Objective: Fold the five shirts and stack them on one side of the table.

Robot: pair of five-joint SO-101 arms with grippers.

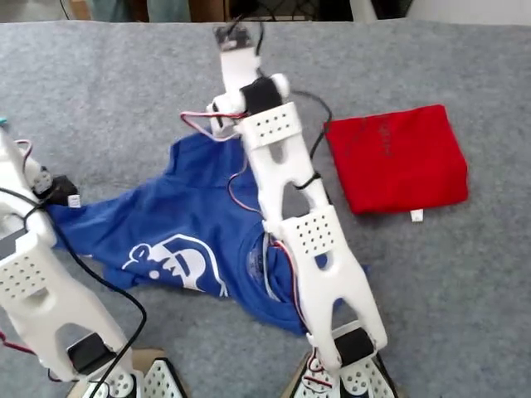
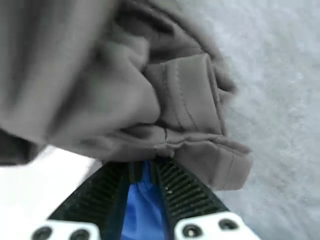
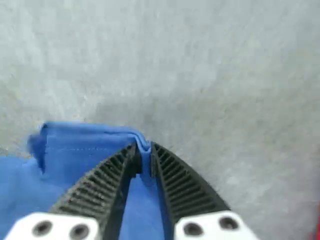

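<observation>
A blue shirt [image 1: 174,224] with a white print lies spread in the middle of the grey table, partly under the right arm. My left gripper [image 1: 56,197] is at its left end. In the left wrist view this gripper [image 2: 145,162] is shut on blue cloth [image 2: 142,210]. My right gripper [image 1: 220,124] is at the shirt's far edge. In the right wrist view that gripper [image 3: 142,147] is shut on a fold of the blue hem [image 3: 75,160]. A red shirt [image 1: 398,157] lies folded to the right.
A grey-brown garment [image 2: 165,100] with stitched hems is bunched just beyond the left gripper. Grey felt table [image 1: 465,290] stretches to the right and far side. The arm bases stand at the near edge.
</observation>
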